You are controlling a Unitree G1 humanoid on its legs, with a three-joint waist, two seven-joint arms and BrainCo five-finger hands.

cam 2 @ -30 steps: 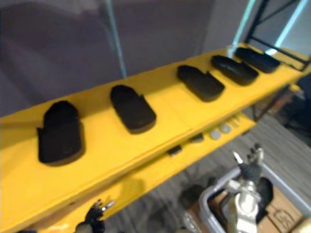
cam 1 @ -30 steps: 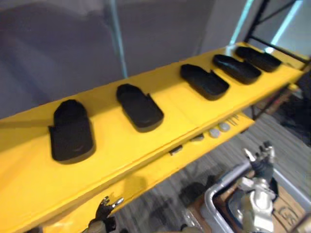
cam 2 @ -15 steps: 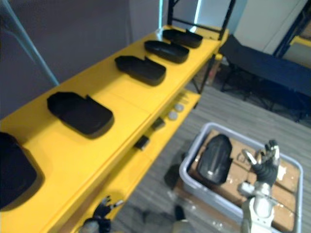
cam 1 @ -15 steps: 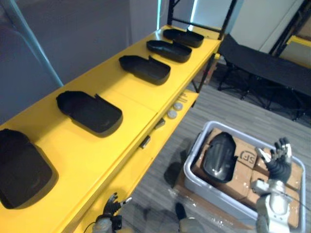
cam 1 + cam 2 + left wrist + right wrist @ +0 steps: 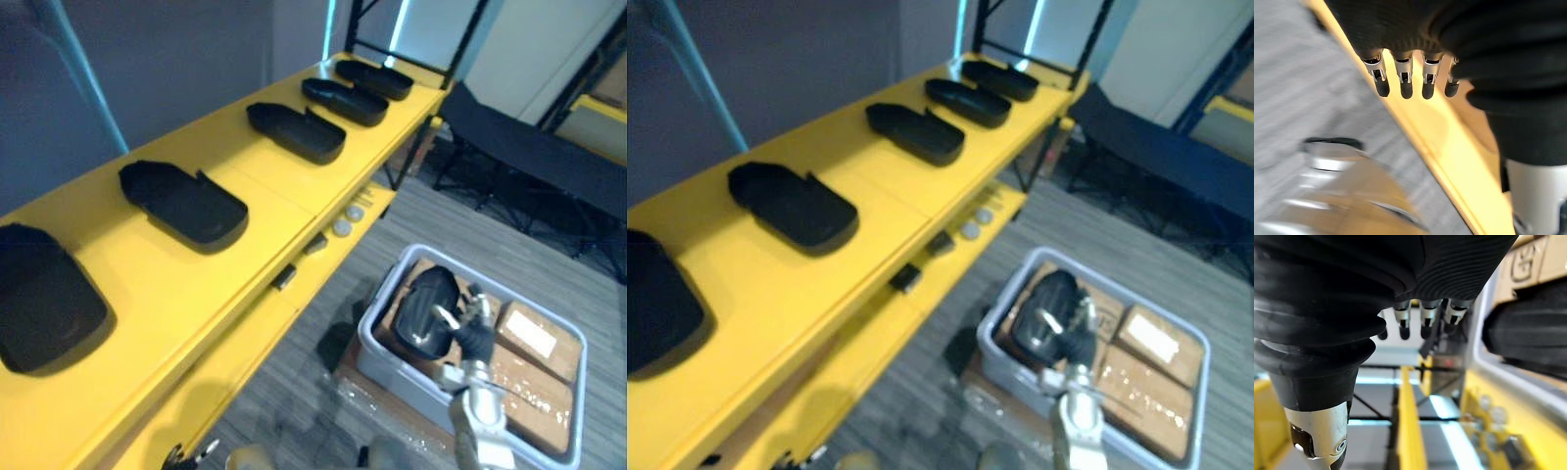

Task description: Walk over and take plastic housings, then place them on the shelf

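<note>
- Yellow shelf (image 5: pixel 265 257) runs from near left to far right, with five black shelf housings in a row on top: nearest (image 5: pixel 44 299), then (image 5: pixel 183 204), (image 5: pixel 296 132), (image 5: pixel 345 101), farthest (image 5: pixel 372 78).
- All five lie flat and well apart from each other.
- Lower ledge (image 5: pixel 235 357) holds small parts (image 5: pixel 341 227).
- Grey bin (image 5: pixel 392 367) sits on the floor right of the shelf, with cardboard boxes (image 5: pixel 534 333) inside.
- One bin housing (image 5: pixel 421 311) lies on the boxes at the bin's left end.
- Right robot hand (image 5: pixel 473 331) is over the bin, just beside that housing's right edge, fingers spread and holding nothing; can't tell if it touches.
- Left robot hand (image 5: pixel 1405 78) is low by the shelf's front edge, fingers straight and loose, holding nothing.
</note>
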